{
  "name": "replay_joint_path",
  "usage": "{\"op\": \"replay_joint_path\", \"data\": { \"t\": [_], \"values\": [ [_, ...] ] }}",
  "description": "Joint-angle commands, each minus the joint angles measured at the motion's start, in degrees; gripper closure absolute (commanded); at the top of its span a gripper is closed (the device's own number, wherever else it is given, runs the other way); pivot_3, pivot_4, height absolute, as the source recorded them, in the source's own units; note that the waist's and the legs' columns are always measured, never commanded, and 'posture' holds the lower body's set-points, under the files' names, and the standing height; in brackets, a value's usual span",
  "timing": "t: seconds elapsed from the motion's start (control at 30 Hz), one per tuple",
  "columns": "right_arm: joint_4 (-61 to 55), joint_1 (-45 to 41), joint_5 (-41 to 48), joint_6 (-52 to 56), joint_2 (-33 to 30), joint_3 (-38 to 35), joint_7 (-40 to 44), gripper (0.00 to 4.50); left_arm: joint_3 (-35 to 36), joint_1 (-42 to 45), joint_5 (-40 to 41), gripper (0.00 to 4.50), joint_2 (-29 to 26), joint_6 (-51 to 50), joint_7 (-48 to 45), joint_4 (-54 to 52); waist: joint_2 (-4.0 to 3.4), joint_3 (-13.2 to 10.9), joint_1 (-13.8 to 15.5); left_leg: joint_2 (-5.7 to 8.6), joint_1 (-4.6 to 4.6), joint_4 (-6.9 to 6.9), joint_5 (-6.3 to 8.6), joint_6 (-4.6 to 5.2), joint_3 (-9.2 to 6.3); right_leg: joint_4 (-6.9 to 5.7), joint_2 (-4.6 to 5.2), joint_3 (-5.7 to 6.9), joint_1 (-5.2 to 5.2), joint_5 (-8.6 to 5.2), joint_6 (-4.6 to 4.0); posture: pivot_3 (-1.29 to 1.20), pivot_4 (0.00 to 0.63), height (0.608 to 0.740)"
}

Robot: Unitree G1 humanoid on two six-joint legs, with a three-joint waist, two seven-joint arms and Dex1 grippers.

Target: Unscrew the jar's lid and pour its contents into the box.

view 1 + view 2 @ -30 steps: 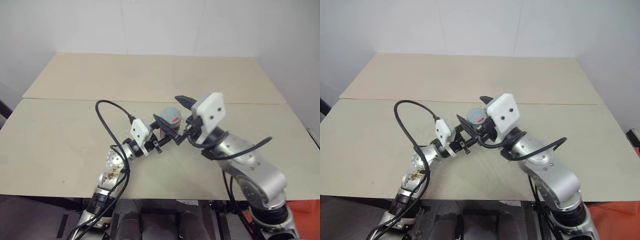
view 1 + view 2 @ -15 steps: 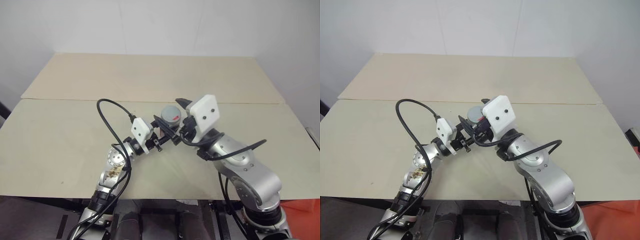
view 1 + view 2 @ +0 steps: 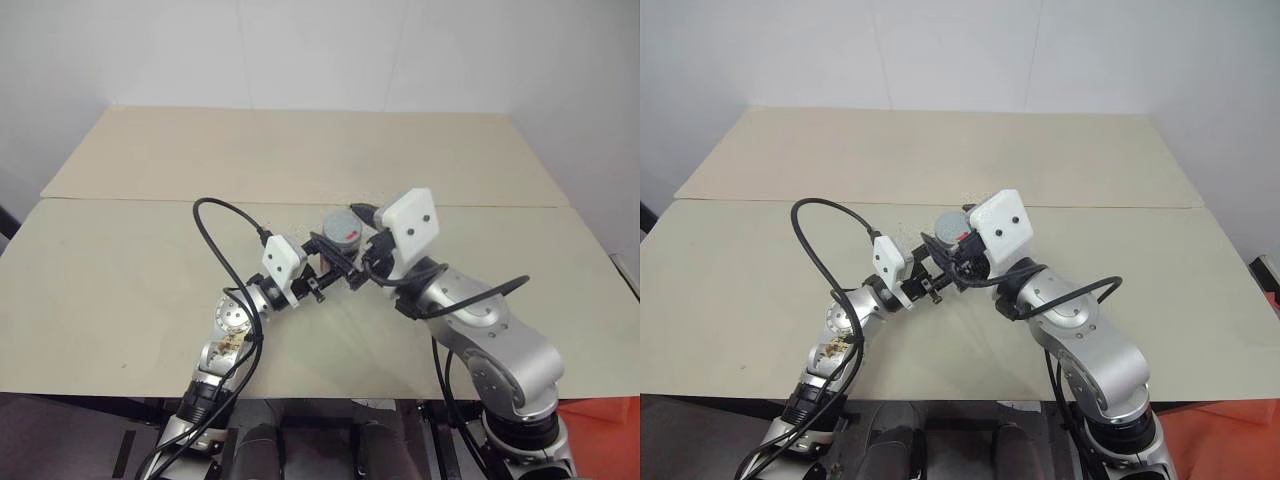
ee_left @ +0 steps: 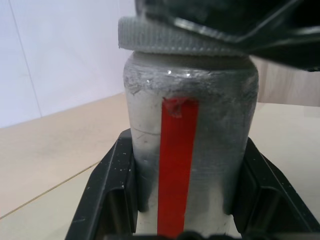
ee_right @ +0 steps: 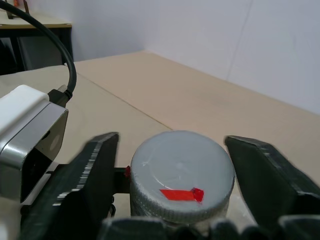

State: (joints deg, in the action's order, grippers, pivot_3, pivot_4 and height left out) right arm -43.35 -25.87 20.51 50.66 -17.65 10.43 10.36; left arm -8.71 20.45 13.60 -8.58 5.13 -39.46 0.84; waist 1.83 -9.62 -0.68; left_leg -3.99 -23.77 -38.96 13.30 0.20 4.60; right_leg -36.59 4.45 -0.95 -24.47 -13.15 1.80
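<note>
Two grippers met over the near table [image 3: 120,280], roughly at its middle, w/ the jar [image 4: 220,125] between them.

L gripper [image 3: 333,262] reached in from the near left. It was clamped on the jar body, one black finger [image 4: 107,195] pressed to each side. Jar stood upright in that grip, lifted off the tabletop. Its red stripe [image 4: 177,165] ran vertically down the side facing the L wrist cam.

Lid [image 5: 182,172] was on the jar, grey w/ a ribbed edge and a small red mark [image 5: 180,194] on top.

R gripper [image 5: 171,142] came in from the near right, at lid height. Its fingers [image 5: 95,165] stood apart, one either side of the lid. In the R wrist view a thin gap showed between lid and the finger on the L-gripper side. The other finger sat right at the lid's edge; contact there couldn't be told.

Black cable [image 3: 215,225] looped up from the L arm and ran into the white block behind the L gripper.

Far half of the table was a second tan board, separated from the near one by a seam, w/ a white wall behind it.
</note>
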Motion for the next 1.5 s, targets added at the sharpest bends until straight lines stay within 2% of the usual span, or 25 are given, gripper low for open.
{"op": "replay_joint_path", "data": {
  "t": [0.03,0.2,0.33,0.47,0.6,0.73,0.83,1.03,1.3,1.5],
  "values": [
    [-1.63,0.21,-0.67,-0.31,-0.17,-0.56,0.07,1.75,0.03,1.53,0.73,2.55,0.54,1.55,-0.40,-1.06,0.00,0.00,-0.01,0.00,0.00,0.00,0.00,0.00,0.00,0.00,0.00,0.00,0.00,0.00,0.00,0.00,0.150,0.740],
    [-1.32,0.26,-1.90,-1.16,-1.47,0.04,0.77,1.75,-0.22,1.49,1.24,2.55,0.24,0.91,-1.43,-1.26,0.00,0.00,0.00,0.00,0.00,0.00,0.00,0.00,0.00,0.00,0.00,0.00,0.00,0.00,0.00,0.00,0.150,0.740],
    [-1.00,0.70,1.07,-2.37,-3.72,-2.43,5.98,1.75,-1.49,0.20,4.38,2.55,-1.69,-1.29,-6.58,-3.78,0.00,0.00,-0.04,0.00,0.00,0.00,0.00,0.00,-0.01,0.00,-0.01,0.01,0.00,0.00,0.00,0.00,0.150,0.740],
    [0.46,1.81,9.87,-5.09,-9.85,-8.01,19.78,1.75,-2.75,-1.00,7.70,2.55,-2.92,-3.37,-10.50,-6.59,0.00,0.00,0.06,0.00,-0.01,0.02,0.00,0.01,-0.02,0.10,0.01,0.02,0.06,0.00,0.00,0.00,0.150,0.740],
    [5.61,1.08,14.35,-8.55,-15.49,-10.28,31.32,1.75,-3.58,-1.36,8.56,2.55,-3.80,-4.45,-12.85,-7.94,0.00,0.00,-0.03,-0.02,0.00,0.04,0.01,0.01,-0.07,0.32,-0.02,0.08,0.15,0.07,0.04,0.00,0.150,0.740],
    [15.34,-3.65,17.96,-12.67,-19.18,-8.67,46.71,1.75,-3.49,-1.37,9.51,2.55,-4.15,-5.24,-14.38,-8.43,0.00,0.00,-0.34,-0.02,0.03,0.05,0.01,0.01,-0.08,0.33,-0.05,0.06,0.14,0.09,0.01,0.00,0.150,0.740],
    [23.97,-8.02,15.52,-18.46,-21.17,-5.31,58.50,1.75,-3.27,-1.06,9.72,2.55,-4.27,-5.29,-15.07,-8.14,0.00,0.00,-0.18,-0.02,0.03,0.06,0.00,0.02,-0.11,0.34,-0.05,0.07,0.16,0.10,0.00,0.00,0.150,0.740],
    [45.91,-20.27,14.16,-28.29,-18.75,0.23,80.28,1.75,-3.01,-0.74,9.50,2.55,-3.96,-4.87,-15.68,-7.78,0.00,-0.01,-0.09,-0.01,0.02,0.05,0.00,0.02,-0.10,0.38,-0.05,0.07,0.18,0.12,0.03,0.00,0.150,0.740],
    [59.44,-29.07,19.58,-41.75,-22.03,13.70,82.14,1.75,-3.53,-0.70,8.18,2.55,-3.11,-4.03,-14.64,-7.33,-0.01,-0.01,0.15,-0.01,0.01,0.05,0.00,0.02,-0.08,0.38,-0.02,0.07,0.16,0.13,0.03,0.00,0.150,0.740],
    [59.83,-28.85,20.80,-42.72,-23.32,13.20,82.14,1.75,-3.58,-0.89,7.34,2.55,-2.25,-3.56,-13.85,-6.84,-0.01,-0.01,0.24,-0.01,-0.01,0.05,0.00,0.02,-0.08,0.38,-0.02,0.08,0.15,0.13,0.03,0.00,0.150,0.740]
  ]
}}
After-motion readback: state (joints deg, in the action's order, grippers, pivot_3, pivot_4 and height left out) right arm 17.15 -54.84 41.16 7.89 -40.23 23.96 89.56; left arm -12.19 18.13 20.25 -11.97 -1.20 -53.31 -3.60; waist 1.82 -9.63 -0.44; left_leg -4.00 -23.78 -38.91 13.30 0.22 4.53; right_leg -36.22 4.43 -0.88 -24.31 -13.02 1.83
